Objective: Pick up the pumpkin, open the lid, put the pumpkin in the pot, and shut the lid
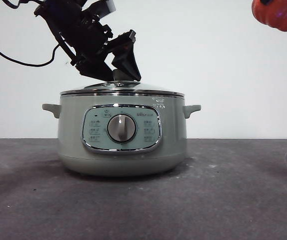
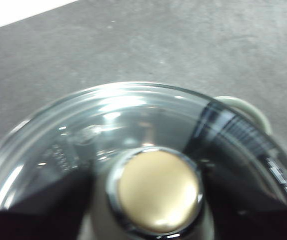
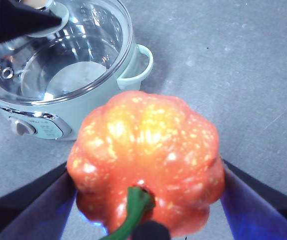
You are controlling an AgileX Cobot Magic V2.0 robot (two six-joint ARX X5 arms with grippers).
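1. Currently the left gripper (image 1: 117,70) has its fingers (image 2: 38,210) on either side of the knob (image 2: 158,192) of the lid (image 1: 122,89), which is seated on the pot (image 1: 122,132) on the table (image 1: 233,200); whether they are clamped cannot be told.
2. Right gripper (image 3: 143,200) has fingers (image 3: 253,205) clamped on the pumpkin (image 3: 146,165) (front view, 1 o'clock of the pot, airborne).

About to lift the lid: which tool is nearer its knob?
Left. The left tool straddles the lid knob; the right tool holds the pumpkin raised beside the pot.
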